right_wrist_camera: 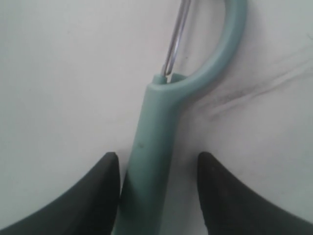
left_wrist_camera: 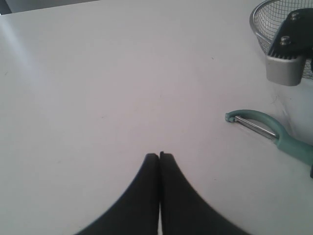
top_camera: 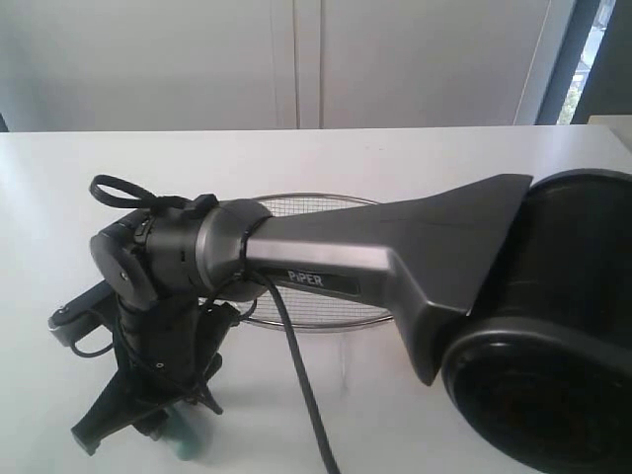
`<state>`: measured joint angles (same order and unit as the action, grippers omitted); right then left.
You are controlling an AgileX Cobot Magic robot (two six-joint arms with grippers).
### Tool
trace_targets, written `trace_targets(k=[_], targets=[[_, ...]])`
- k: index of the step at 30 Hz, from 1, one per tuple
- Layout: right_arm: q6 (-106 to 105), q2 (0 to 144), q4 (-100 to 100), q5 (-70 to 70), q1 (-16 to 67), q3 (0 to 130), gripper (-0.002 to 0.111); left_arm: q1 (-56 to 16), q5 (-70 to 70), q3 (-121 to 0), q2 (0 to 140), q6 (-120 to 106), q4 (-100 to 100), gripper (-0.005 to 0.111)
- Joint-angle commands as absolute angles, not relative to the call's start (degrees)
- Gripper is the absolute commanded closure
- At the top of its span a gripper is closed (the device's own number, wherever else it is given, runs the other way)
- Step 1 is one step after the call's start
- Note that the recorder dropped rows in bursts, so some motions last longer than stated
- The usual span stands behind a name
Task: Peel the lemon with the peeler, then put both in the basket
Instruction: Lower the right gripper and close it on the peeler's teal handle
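The peeler [right_wrist_camera: 156, 147] lies flat on the white table, with a pale teal handle, looped head and thin metal blade. My right gripper [right_wrist_camera: 157, 161] is open and straddles the handle; one finger touches its side and the other stands apart. In the exterior view that gripper [top_camera: 158, 415] points down at the peeler [top_camera: 186, 441] near the front left edge. My left gripper [left_wrist_camera: 160, 155] is shut on nothing above bare table, with the peeler [left_wrist_camera: 264, 128] off to one side. The wire-mesh basket [top_camera: 326, 200] sits behind the right arm. No lemon shows in any view.
The right arm's grey and black body [top_camera: 395, 247] stretches across the middle of the exterior view and hides most of the basket. A black cable [top_camera: 296, 365] hangs from it. The basket's rim [left_wrist_camera: 259, 14] shows in the left wrist view. White cabinets stand behind the table.
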<state>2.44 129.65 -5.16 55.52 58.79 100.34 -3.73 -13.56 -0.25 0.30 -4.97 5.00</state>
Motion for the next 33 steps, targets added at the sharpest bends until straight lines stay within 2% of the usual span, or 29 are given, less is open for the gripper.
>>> trace_targets(k=[1, 33], targets=[[3.0, 129.5, -4.7, 55.7, 58.9, 100.7, 0.061, -4.0, -13.6, 0.0, 0.0, -5.0, 5.3, 0.107], [3.0, 130.6, -5.5, 54.8, 58.9, 100.7, 0.061, -4.0, -13.6, 0.0, 0.0, -5.0, 5.3, 0.107]])
